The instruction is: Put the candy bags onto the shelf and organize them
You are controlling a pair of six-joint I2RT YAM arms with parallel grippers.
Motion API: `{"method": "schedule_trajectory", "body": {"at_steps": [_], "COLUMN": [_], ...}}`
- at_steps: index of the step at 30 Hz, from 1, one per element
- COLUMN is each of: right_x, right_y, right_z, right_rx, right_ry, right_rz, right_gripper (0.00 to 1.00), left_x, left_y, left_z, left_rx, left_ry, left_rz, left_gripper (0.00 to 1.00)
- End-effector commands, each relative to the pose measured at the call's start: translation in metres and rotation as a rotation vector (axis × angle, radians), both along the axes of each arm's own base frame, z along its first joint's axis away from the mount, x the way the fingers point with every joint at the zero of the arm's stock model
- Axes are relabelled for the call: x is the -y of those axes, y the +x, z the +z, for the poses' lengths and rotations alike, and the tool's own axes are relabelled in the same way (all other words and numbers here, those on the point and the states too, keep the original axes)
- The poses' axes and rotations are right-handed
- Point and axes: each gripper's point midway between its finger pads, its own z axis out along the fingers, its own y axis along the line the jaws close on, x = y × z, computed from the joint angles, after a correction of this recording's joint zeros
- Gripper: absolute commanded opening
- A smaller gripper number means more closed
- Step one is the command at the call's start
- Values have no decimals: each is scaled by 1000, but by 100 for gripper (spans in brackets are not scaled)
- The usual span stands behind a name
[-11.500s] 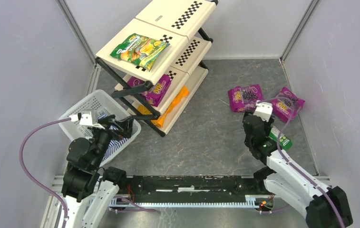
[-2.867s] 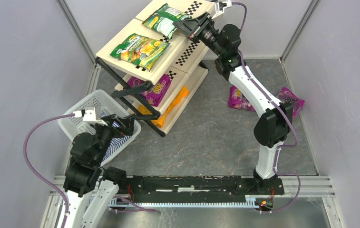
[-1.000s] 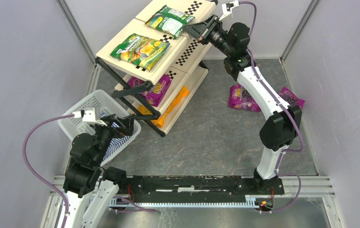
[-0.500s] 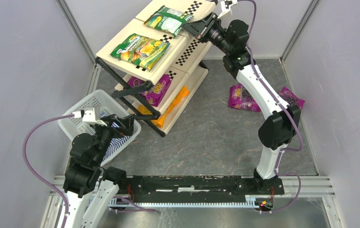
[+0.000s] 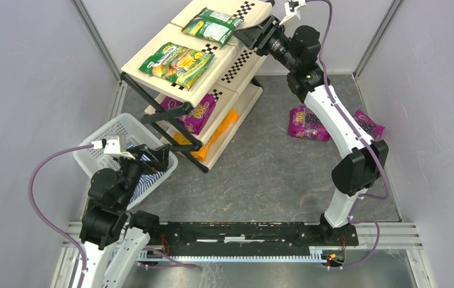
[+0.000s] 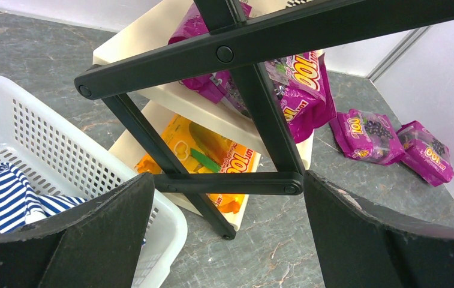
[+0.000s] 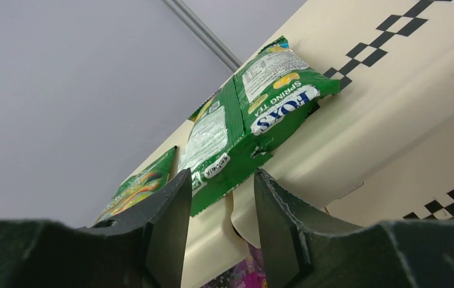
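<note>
Far-left shelf holds green bags, a purple bag, an orange bag; two loose packets wait by the tabletop's right edge. Right claw barely parted, seemingly empty; left claw gapes empty.

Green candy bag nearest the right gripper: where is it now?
The green candy bag lies on the far top panel of the shelf in the top external view, beyond the other green bag, with the open right gripper at its right-hand edge.

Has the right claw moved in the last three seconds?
Yes. The right claw has backed off a little to the right, still close to the green bag, which now lies free on the shelf's top tier.
</note>
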Motion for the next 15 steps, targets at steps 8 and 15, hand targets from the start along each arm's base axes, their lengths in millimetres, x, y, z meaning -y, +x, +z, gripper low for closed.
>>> {"method": "schedule_trajectory", "body": {"at_steps": [8,15], "right_x": [42,87], "right_y": [-45,-98], "right_z": [6,-77], "right_rx": [107,168], "right_ry": [-151,-384], "right_rz": [-75,-176], "right_gripper": [66,81], "left_x": [-3,-3], "left_y": [1,0], "left_z": [8,8], "left_rx": [41,41], "left_ry": [43,43], "left_rz": [5,2], "left_gripper": [100,100]}}
